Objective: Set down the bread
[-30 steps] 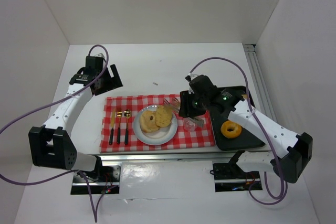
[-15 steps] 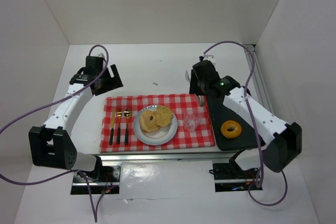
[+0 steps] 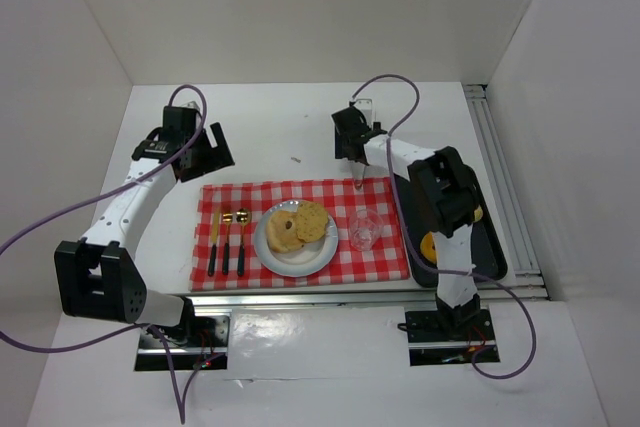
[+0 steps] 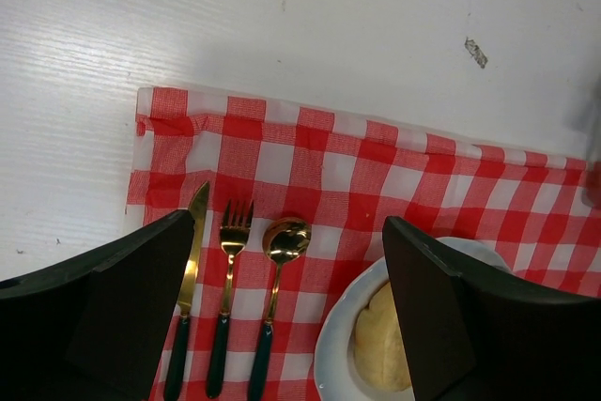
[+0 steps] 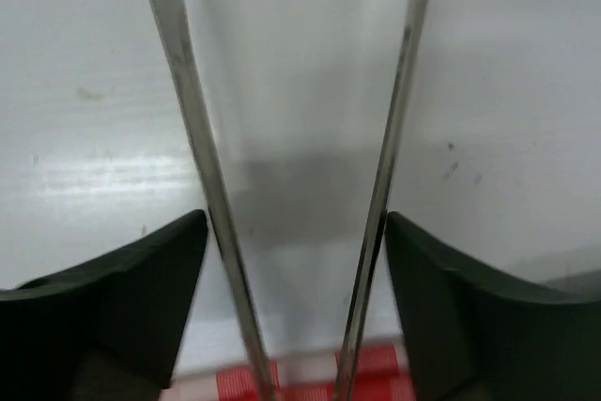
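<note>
The bread [image 3: 298,224] lies on the white plate [image 3: 290,263] (middle of the checked cloth [image 3: 380,262], beside the cutlery [image 3: 226,237]); farther back the left pincer [image 4: 289,232] hovers spread wide and empty; farthest, over the white worktop [image 3: 280,127], the right pincer [image 5: 296,223] grips metal tongs [image 5: 192,138], their arms splayed apart.

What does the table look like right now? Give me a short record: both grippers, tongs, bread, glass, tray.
right gripper: open, the tongs between its fingers, past the far edge of the checked cloth
tongs: arms spread, nothing between them
left gripper: open, empty, above the cutlery
bread: two pieces on the white plate, on the cloth
glass: on the cloth, right of the plate
tray: black, right of the cloth; doughnut on it, partly hidden by the right arm
</note>
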{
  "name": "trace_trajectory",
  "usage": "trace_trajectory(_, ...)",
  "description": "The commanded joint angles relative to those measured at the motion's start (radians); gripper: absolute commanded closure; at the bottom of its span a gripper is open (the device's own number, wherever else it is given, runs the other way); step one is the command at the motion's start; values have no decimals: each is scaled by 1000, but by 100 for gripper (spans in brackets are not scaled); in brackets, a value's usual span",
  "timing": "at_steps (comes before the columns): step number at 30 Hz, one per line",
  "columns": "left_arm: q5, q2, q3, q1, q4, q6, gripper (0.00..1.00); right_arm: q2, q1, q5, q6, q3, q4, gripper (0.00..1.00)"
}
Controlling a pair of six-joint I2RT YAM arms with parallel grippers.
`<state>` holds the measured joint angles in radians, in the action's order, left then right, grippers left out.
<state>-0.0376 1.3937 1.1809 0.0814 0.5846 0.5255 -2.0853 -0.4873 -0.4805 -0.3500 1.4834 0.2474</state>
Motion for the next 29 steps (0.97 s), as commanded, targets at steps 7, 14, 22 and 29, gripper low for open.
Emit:
trace_trajectory(7, -13, -2, 69, 1, 20, -21, 5, 17, 58, -3, -3, 256, 68, 0)
trace_trajectory(14, -13, -12, 69, 1, 20, -21, 4, 267, 88, -98, -26, 152, 217, 0)
trace_trajectory(22, -22, -41, 88, 1, 31, -30, 2, 571, 179, -147, -113, -268, 296, 0)
trace_trajectory(29, -12, -51, 97, 1, 40, -39, 2, 706, 289, -81, -135, -434, 274, 0)
